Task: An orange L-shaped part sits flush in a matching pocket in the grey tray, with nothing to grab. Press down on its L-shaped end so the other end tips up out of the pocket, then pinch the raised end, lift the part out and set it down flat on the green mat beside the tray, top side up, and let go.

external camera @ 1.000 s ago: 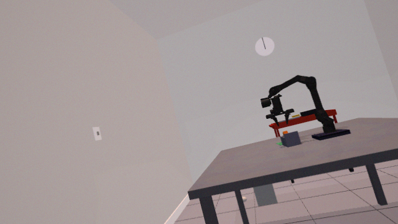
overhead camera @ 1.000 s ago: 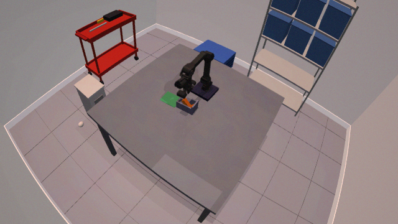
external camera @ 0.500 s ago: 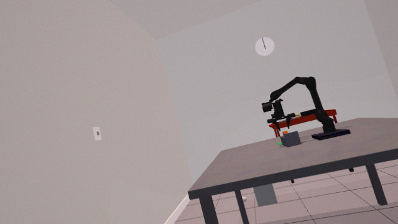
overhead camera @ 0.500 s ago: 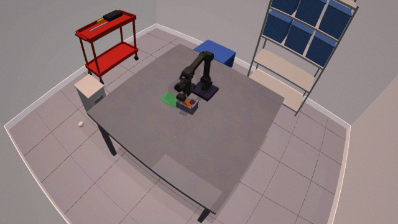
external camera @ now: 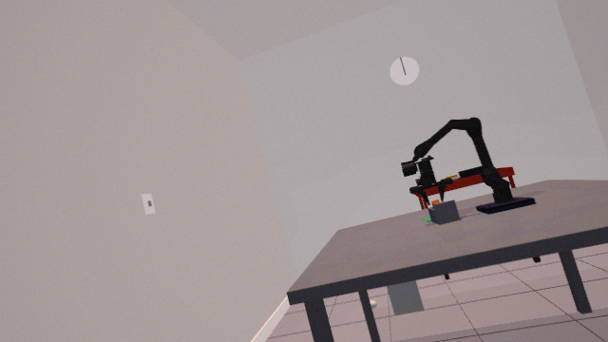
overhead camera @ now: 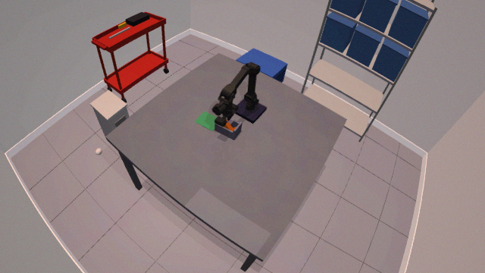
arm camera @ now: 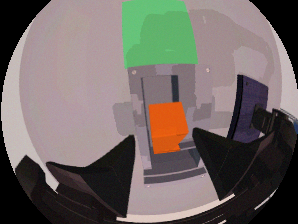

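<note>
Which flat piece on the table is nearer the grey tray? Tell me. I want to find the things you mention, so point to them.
The green mat [overhead camera: 204, 120] [external camera: 427, 219] [arm camera: 160, 40]: it shows right at the grey tray's [overhead camera: 226, 131] [external camera: 446, 214] [arm camera: 137, 95] end, whereas the dark base plate [overhead camera: 255, 118] [external camera: 526, 203] [arm camera: 246, 100] stands off to one side.
</note>
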